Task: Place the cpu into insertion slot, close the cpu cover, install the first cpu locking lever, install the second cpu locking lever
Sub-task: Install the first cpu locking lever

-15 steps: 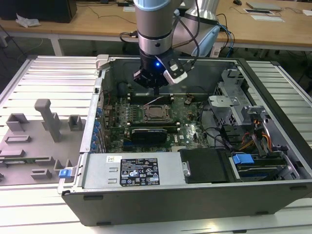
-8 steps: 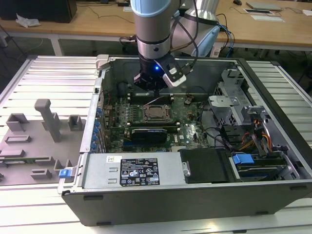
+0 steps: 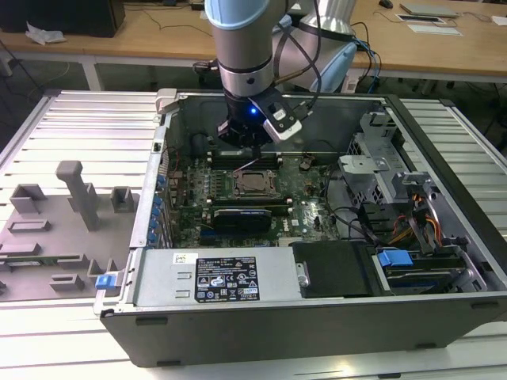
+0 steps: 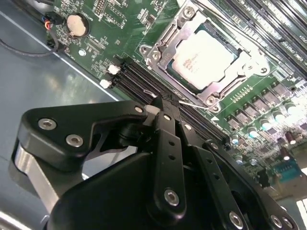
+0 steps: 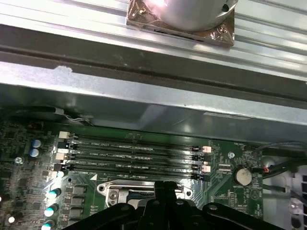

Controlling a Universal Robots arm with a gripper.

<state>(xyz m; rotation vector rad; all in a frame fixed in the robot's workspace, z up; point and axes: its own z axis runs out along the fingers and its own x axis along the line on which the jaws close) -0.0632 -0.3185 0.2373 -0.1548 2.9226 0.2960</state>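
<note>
The cpu [image 4: 204, 56] lies flat in the insertion slot, its silvery-tan top facing up; the exterior view shows the cpu [image 3: 254, 184] at the middle of the green board. The cpu cover [image 4: 166, 37], a silver frame, lies down around the chip. My gripper [image 4: 161, 104] is shut, its black fingertips low over the board between the socket and the long black memory slots. A thin silver locking lever [image 4: 192, 102] slants up from the socket's corner to the fingertips. In the exterior view my gripper [image 3: 249, 149] hangs just behind the socket.
Long black memory slots [image 5: 134, 153] lie beside the socket, with a coin battery [image 5: 242, 176] past their end. The open case's metal wall [image 5: 144, 91] rises close behind. A power supply [image 3: 214, 277] and a drive cage [image 3: 372, 174] flank the board. A grey fixture tray [image 3: 63, 222] sits outside.
</note>
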